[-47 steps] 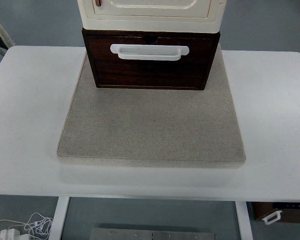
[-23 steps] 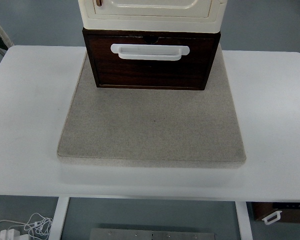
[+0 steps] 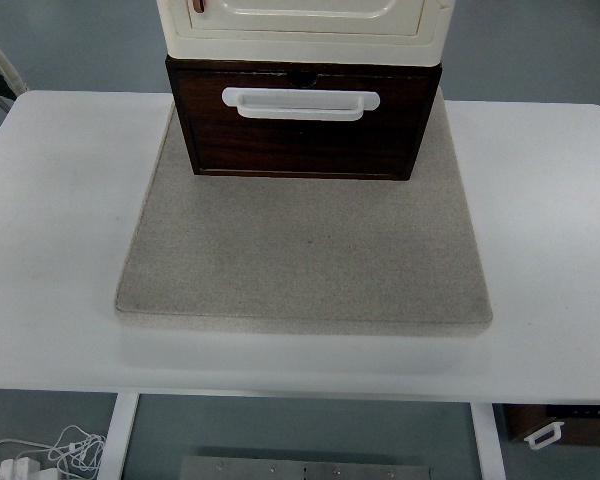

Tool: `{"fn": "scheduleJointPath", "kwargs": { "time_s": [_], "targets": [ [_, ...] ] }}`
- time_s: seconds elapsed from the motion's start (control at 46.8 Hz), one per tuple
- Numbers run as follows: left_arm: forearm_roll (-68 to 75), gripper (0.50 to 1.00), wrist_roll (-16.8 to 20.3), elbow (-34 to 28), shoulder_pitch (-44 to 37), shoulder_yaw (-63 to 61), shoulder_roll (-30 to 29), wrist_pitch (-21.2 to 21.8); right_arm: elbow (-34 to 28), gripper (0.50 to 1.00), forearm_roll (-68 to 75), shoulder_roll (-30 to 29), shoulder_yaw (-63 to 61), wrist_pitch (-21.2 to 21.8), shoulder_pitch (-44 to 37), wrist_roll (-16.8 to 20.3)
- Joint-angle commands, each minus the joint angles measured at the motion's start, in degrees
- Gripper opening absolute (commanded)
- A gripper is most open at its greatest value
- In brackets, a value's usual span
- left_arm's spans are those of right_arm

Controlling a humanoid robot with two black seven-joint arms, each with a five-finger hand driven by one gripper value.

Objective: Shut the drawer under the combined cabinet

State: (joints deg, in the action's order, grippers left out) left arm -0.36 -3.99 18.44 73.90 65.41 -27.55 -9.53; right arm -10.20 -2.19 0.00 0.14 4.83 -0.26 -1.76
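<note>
While no robot hand or arm is showing anywhere in the top view, so that whether the fingers are spread or curled cannot be told, the dark wooden drawer (image 3: 302,130) is sitting directly beneath the cream cabinet (image 3: 302,25), its front face standing slightly forward of the cabinet's front edge and a thin dark strip showing along its top, which suggests it is still a little way out. The white handle (image 3: 300,103) is lying across the upper part of the drawer front, just below the cabinet. The whole unit is resting on the far part of a grey mat (image 3: 305,245) that spreads out in front of the cabinet over the white table (image 3: 50,200). To close it well, a hand is probably best coming in low over the mat, meeting the drawer front flat below the handle, and pushing straight back toward the cabinet, centred, so the drawer is not skewing and the unit is not sliding on the mat.
</note>
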Motion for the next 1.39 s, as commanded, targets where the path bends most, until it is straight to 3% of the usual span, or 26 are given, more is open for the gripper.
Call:
{"fn": "scheduleJointPath", "kwargs": {
  "time_s": [0.0, 0.513, 0.898, 1.368],
  "targets": [
    [-1.39, 1.000, 0.12, 0.02, -2.52, -0.02, 1.53, -0.05, 0.00, 0.952, -0.01, 0.00, 0.04, 0.01, 0.00, 0.00],
    [-2.27, 1.000, 2.32, -0.86, -11.93, -0.02, 11.11, -1.36, 0.00, 0.952, -0.01, 0.00, -0.05, 0.10, 0.00, 0.00],
    [-2.54, 1.000, 2.41, -4.03, -13.87, 0.51, 14.28, -11.12, -0.35, 0.952, 0.08, 0.00, -0.05, 0.10, 0.00, -0.52],
    [-8.16, 1.000, 2.59, -3.94, -13.78, 0.25, 17.71, -11.03, -0.61, 0.952, -0.01, 0.00, -0.05, 0.10, 0.88, -0.52]
  ]
}}
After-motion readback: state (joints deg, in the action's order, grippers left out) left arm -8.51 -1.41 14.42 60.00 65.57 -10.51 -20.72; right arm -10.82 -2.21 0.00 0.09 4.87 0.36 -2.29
